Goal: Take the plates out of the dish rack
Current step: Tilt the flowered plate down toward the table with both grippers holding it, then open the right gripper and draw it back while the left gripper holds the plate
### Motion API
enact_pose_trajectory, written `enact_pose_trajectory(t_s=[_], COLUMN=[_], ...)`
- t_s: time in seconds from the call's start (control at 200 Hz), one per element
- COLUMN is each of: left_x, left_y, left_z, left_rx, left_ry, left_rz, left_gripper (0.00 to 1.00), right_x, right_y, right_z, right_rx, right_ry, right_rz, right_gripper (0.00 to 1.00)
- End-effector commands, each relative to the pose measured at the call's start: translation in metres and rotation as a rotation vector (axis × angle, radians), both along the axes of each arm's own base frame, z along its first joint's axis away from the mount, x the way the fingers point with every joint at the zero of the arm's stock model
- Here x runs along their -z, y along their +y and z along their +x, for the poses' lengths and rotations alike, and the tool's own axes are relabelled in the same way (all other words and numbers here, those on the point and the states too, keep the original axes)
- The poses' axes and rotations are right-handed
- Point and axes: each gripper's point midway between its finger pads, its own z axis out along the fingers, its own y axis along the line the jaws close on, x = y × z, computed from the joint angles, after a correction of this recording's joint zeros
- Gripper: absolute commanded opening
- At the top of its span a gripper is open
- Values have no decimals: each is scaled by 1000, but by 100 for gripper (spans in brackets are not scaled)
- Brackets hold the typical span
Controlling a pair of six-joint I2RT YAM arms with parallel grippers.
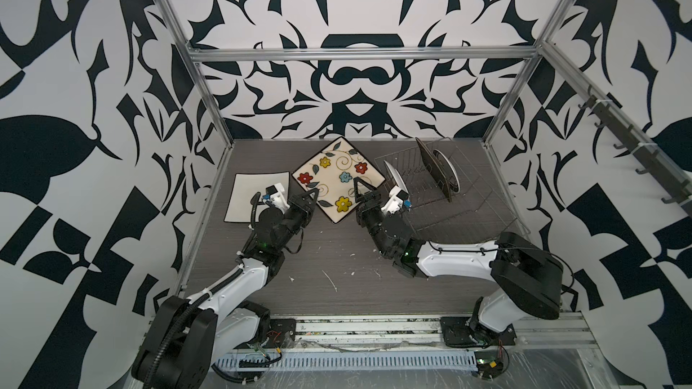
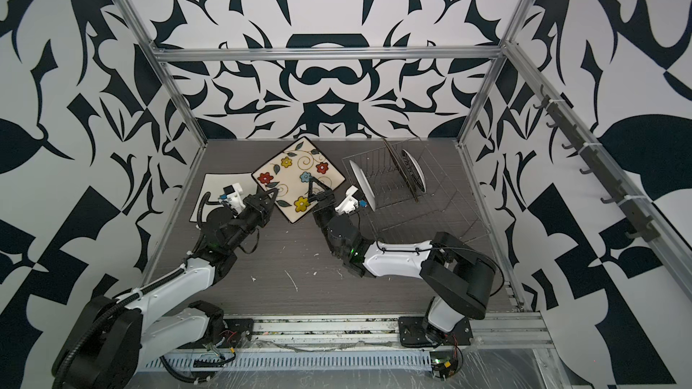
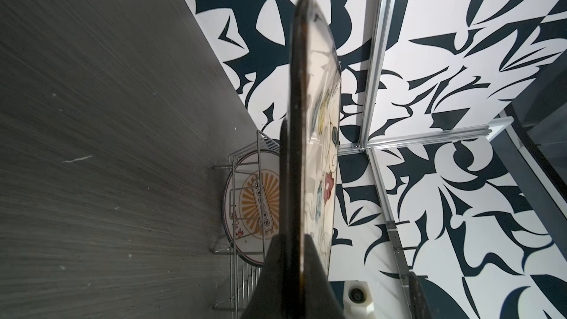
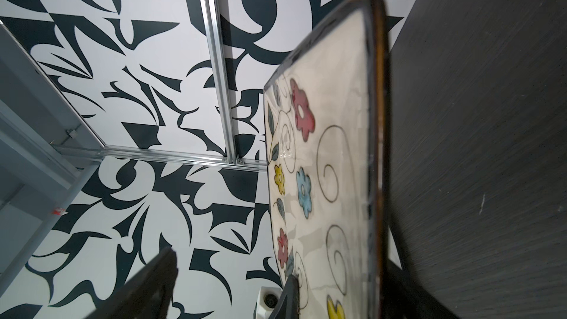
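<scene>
A cream square plate with coloured flowers [image 1: 333, 179] [image 2: 296, 177] hangs over the back middle of the table. My left gripper [image 1: 312, 194] [image 3: 302, 271] is shut on its front-left edge. My right gripper [image 1: 365, 190] [image 4: 282, 271] is open, one finger [image 4: 159, 271] above the plate's face [image 4: 331, 179] and the other under it. A plain white square plate [image 1: 258, 196] lies flat at the left. The silver wire dish rack [image 1: 460, 200] [image 2: 442, 200] holds a round white plate [image 1: 393, 177] at its left end, then an upright black square plate [image 1: 434, 170] and another round one [image 1: 449, 175].
The patterned back wall and aluminium frame posts [image 1: 209, 106] stand close behind the plates. White specks [image 1: 331, 280] mark the grey table [image 1: 337, 248] in front of the arms. The right arm's elbow [image 1: 524, 267] sits beside the rack's front corner.
</scene>
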Motion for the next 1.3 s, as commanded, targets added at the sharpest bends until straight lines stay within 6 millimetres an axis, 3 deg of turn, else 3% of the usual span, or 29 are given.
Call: enact_pose_trajectory(t_s=[0.0, 0.135, 0.43, 0.82, 0.945, 1.16, 1.295], left_x=[-73, -70, -78, -62, -57, -45, -39], left_y=[24, 38, 62, 110, 125, 154, 167], left_z=[-8, -10, -7, -5, -1, 13, 25], left_rx=[-98, -163, -270, -509, -575, -651, -667], left_ry=[-246, -241, -268, -264, -254, -224, -214], left_rz=[-102, -92, -143, -151, -127, -179, -220], left_gripper=[0, 0, 0, 0, 0, 0, 0], right_x=[-33, -21, -17, -68, -71, -57, -41], right_y=[0, 5, 16, 22, 19, 38, 40], right_z=[-7, -8, -15, -18, -10, -5, -2], right_rx=[-29, -62, -138, -206, -235, -454, -490], right_ry=[-50, -2, 68, -4, 0, 2, 22], right_rz=[105, 96, -6, -359, -461, -618, -783], right_gripper=[98, 98, 98, 98, 98, 98, 98])
